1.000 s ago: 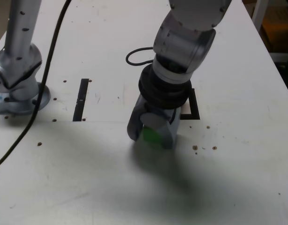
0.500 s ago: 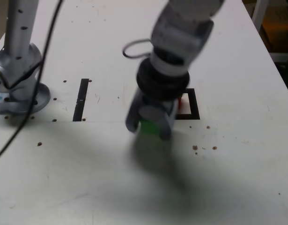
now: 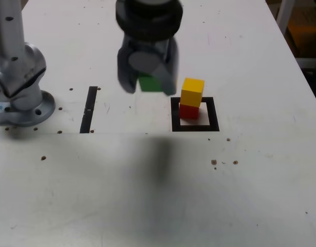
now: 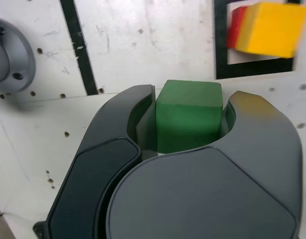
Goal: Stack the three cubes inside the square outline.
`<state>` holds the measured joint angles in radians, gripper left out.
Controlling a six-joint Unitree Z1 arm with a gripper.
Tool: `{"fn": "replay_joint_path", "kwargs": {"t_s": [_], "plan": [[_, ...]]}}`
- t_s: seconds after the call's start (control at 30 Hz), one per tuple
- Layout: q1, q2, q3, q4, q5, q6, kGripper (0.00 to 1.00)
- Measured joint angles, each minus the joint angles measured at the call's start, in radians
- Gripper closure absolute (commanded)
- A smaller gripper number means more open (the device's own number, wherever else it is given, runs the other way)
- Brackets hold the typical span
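Tool is pinching green cube w/ both jaws, hovering above surface, beside yellow cube sitting on red cube inside square outline, prob. ready for topping.

No writing, label, brand or number can be read in either view. The only marks on the white surface besides scattered brown spots and scuffs are plain ones: a hollow black-lined square outline and, well to the exterior view's left of it, a straight narrow black strip (neither carries any lettering). The small solid-coloured blocks show bare faces.
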<state>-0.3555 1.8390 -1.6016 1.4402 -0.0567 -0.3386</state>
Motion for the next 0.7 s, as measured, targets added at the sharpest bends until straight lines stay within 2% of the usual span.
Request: {"fn": "replay_joint_path", "kwargs": {"t_s": [0.1,0.27,0.7], "plan": [[0.007,0.023,-0.069,0.018,0.015,0.024,0.77],[0.053,0.077,-0.132,0.020,0.018,0.081,0.77],[0.204,0.184,-0.178,0.019,0.012,0.237,0.76]]}}
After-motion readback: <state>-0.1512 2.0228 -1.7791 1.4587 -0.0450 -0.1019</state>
